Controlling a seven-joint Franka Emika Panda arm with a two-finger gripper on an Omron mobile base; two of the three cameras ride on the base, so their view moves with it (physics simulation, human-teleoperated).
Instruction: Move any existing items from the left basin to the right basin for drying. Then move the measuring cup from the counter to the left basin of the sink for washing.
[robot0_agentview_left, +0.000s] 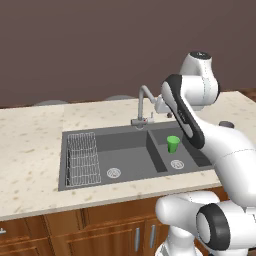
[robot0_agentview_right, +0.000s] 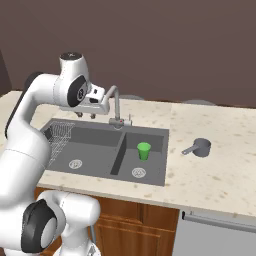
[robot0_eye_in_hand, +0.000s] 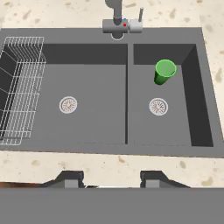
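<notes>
The small grey measuring cup (robot0_agentview_right: 201, 147) stands on the beige counter (robot0_agentview_right: 220, 172) to the right of the sink, its thin handle pointing toward the sink. A bright green tumbler (robot0_eye_in_hand: 165, 71) stands upright in the narrower right basin (robot0_eye_in_hand: 175, 120), behind its drain. The wider left basin (robot0_eye_in_hand: 96, 100) holds a wire rack (robot0_eye_in_hand: 19, 87) and no loose items. My gripper (robot0_agentview_right: 86, 116) hangs open and empty high above the front of the sink, well in front of the faucet (robot0_agentview_right: 116, 102). Its fingertips (robot0_eye_in_hand: 70, 179) stand well apart in the hand view.
The curved silver faucet (robot0_agentview_left: 145, 102) rises behind the divider between the basins, well beyond my hand. A dark wall runs behind the counter (robot0_agentview_left: 30, 150). Brown cabinet fronts (robot0_agentview_left: 115, 225) lie below the sink.
</notes>
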